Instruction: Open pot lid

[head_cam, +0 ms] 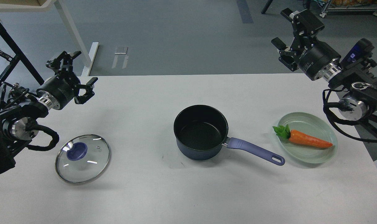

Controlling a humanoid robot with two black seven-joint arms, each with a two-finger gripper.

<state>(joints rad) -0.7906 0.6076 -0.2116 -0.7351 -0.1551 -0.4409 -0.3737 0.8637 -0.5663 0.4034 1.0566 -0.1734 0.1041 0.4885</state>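
- the glass lid [82, 158] lies flat on the white desk [163, 193] near its left edge, toward the front-left corner; it has a steel rim and a blue knob off-centre toward the left, and it is off the pot.
- the pot [201, 132] stands uncovered in the middle of the desk, dark inside and blue outside, with its purple handle [253, 151] reaching toward the right edge and slightly to the front.
- a pale green plate [316, 157] sits near the right edge, just beyond the handle's tip but apart from it; an orange carrot [302, 139] with green leaves lies across it.
- the left gripper [72, 70] hangs over the back-left corner, fingers spread apart and holding nothing, well apart from the lid.
- the right gripper [292, 29] is raised beyond the back-right corner, fingers spread and empty, well apart from the pot and the plate.
- bare desk runs wide along the front edge and between lid and pot; the back edge is bare too.
- both arms are cut off at the side edges of the view, and the desk's front corners fall outside it.
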